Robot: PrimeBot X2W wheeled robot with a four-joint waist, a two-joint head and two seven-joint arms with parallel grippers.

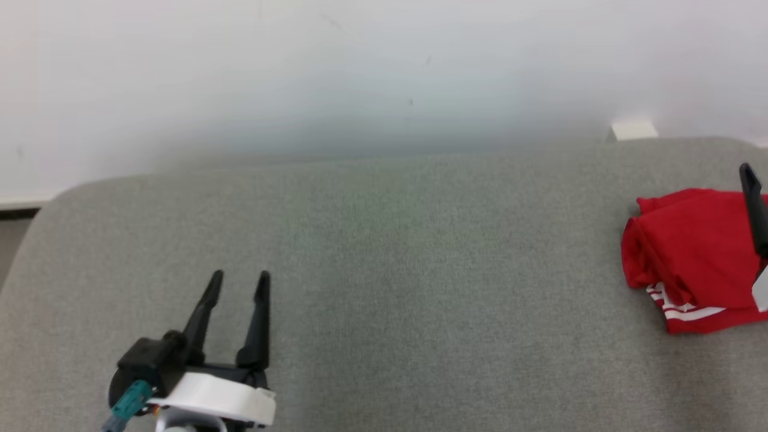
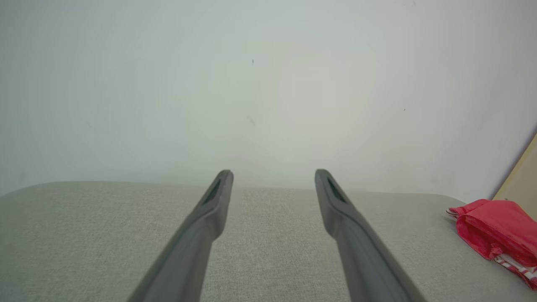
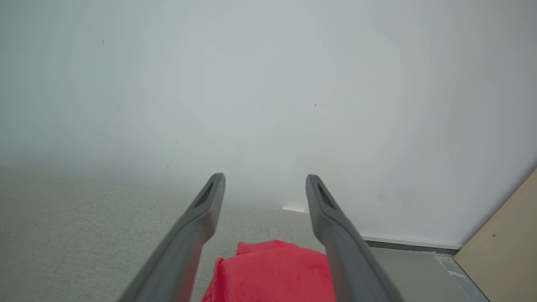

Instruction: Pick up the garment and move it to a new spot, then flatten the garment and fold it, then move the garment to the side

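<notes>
Right tool directly over red garment

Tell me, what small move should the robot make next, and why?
Probably draw the right fingers back, away from the red garment. It lies folded at the right side of the grey surface, and the fingers stand open over it, gripping nothing, so the job looks done.

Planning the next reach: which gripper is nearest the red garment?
The right gripper, jaws open directly over the garment; the left gripper sits far across the grey surface.
</notes>
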